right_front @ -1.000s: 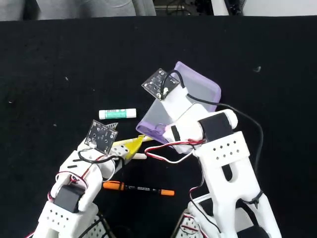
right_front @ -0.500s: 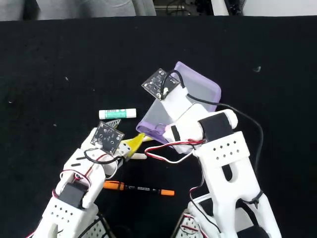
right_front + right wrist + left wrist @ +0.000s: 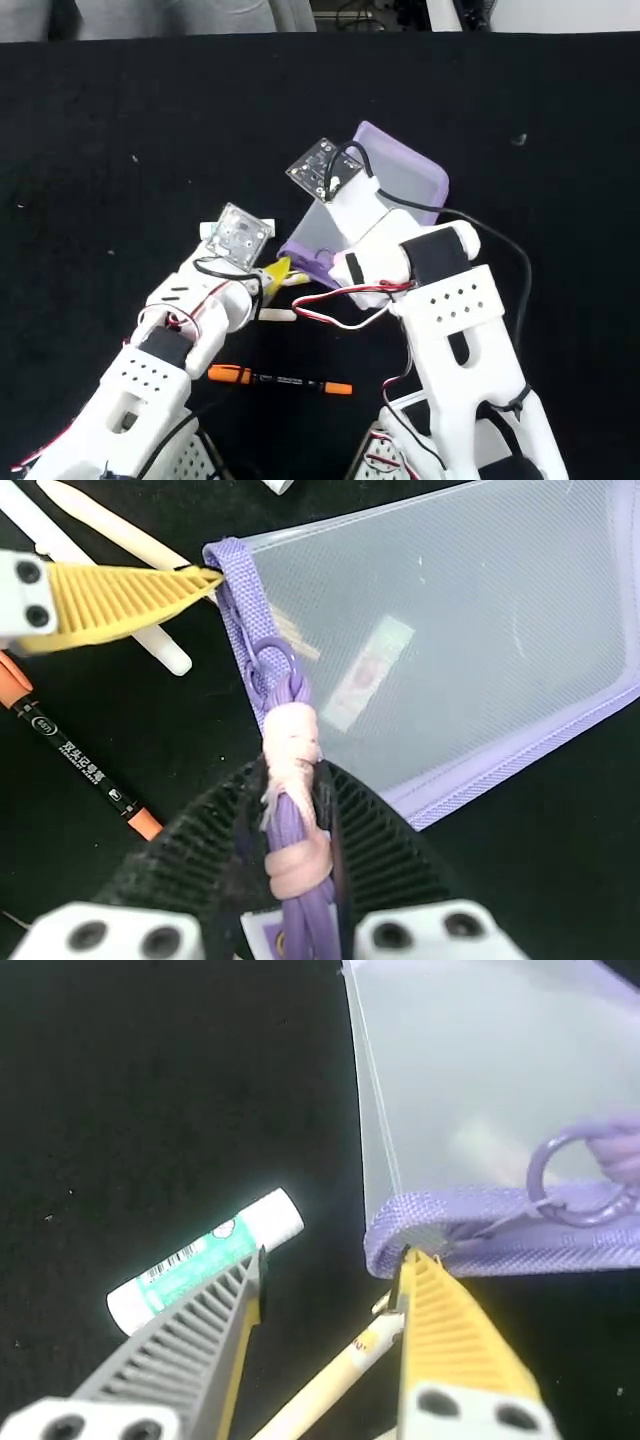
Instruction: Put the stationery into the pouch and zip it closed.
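Clamped shut, my right gripper (image 3: 290, 772) pinches the zip pull cord (image 3: 290, 735), a purple and pink braid that runs to a purple ring on the pouch edge. My left gripper (image 3: 332, 1260) stands spread. Its yellow fingertip is against the woven purple corner of the pouch (image 3: 480, 1090), and its grey finger is off to the other side, above the table.

Items counted:
- Pouch: one. It is translucent with purple trim and is partly lifted off the black table (image 3: 100, 120) near the middle, just beyond both grippers. I cannot tell whether the zip is open, or what shows through the panel.
- Glue stick (image 3: 205, 1260): one. It is white and green and lies on the table just beside my left gripper's grey finger, apart from the pouch.
- White pens (image 3: 130, 620): two. They lie close together on the table outside the pouch, by its purple corner. In the left wrist view, one passes between the spread left fingers.
- Marker (image 3: 280, 380): one, with a black barrel and orange ends. It lies on the table nearer the arm bases, well apart from the pouch and touching neither gripper.

All four stationery pieces lie outside the pouch.
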